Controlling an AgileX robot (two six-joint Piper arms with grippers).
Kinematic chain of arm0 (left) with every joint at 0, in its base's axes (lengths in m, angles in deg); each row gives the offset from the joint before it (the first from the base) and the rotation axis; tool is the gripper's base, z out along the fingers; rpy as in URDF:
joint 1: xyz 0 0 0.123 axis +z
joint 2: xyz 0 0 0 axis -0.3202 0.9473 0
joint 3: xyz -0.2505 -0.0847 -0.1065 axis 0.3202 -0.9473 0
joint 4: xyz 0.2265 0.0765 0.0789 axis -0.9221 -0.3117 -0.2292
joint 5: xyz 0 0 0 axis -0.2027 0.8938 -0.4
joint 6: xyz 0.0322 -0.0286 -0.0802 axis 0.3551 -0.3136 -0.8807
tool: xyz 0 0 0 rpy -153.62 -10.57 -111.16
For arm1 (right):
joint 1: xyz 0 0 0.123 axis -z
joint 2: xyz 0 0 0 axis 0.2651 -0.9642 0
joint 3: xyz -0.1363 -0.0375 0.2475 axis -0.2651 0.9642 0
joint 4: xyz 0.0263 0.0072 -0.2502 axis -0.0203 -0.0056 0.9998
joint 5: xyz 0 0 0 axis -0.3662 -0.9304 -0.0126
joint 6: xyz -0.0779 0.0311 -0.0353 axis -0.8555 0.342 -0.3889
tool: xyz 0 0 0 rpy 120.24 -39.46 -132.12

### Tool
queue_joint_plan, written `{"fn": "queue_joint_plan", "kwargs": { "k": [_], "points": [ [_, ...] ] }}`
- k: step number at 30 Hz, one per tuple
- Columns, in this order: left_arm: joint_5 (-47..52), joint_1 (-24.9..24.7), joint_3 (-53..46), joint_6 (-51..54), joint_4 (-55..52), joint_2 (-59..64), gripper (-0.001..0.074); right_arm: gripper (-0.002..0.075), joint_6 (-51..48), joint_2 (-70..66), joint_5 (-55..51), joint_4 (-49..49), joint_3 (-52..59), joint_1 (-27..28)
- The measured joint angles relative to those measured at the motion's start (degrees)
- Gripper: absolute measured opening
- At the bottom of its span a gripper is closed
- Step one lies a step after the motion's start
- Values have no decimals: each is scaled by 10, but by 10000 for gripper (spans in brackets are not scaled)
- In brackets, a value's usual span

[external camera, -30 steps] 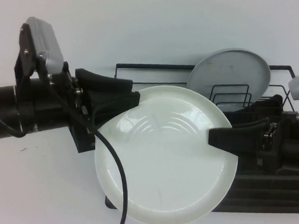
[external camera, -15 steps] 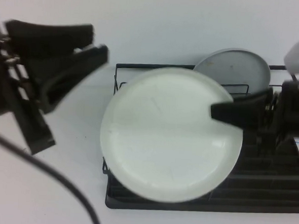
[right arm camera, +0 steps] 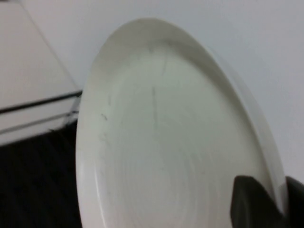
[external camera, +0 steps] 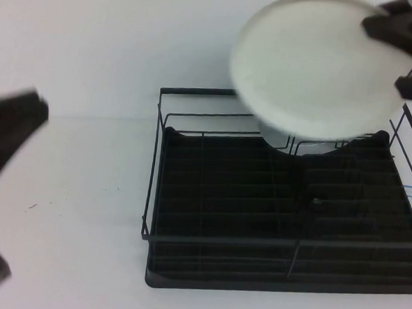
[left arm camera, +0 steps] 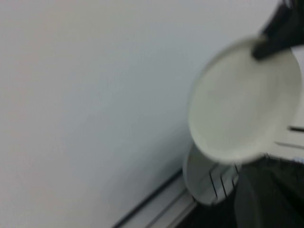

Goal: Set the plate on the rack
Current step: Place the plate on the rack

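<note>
The glossy white plate [external camera: 320,67] hangs tilted in the air above the back right of the black wire rack [external camera: 155,158]. My right gripper [external camera: 389,25] is shut on the plate's right rim; in the right wrist view its dark fingers [right arm camera: 251,202] pinch the rim of the plate [right arm camera: 166,142]. My left gripper [external camera: 15,132] is a blurred dark shape at the left edge, far from the plate and holding nothing. The left wrist view shows the plate [left arm camera: 242,102] from a distance, with the right gripper's finger [left arm camera: 280,28] on its edge.
A duller grey plate [external camera: 275,138] stands in the back of the rack, mostly hidden behind the white one, and shows too in the left wrist view [left arm camera: 204,175]. The rack's ribbed drip tray [external camera: 224,198] fills the table's middle and right.
The right gripper has carried the plate up and toward the back right, off the rack's front. The left gripper has pulled away to the left and closed.
</note>
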Motion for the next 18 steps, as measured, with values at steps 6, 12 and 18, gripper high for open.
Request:
{"fn": "queue_joint_plan", "kwargs": {
  "k": [6, 12, 18],
  "points": [
    [-43, 0, -96, -16, 1, -65, 1, 106, -13, -10, 94, 159, -3, 0],
    [-175, 0, -165, -16, 8, -148, 1, 106, -63, -68, 128, 227, -3, 0],
    [-189, 0, -197, 4, 9, -166, 0, 106, -90, -132, 166, 234, -3, 0]
  ]
}}
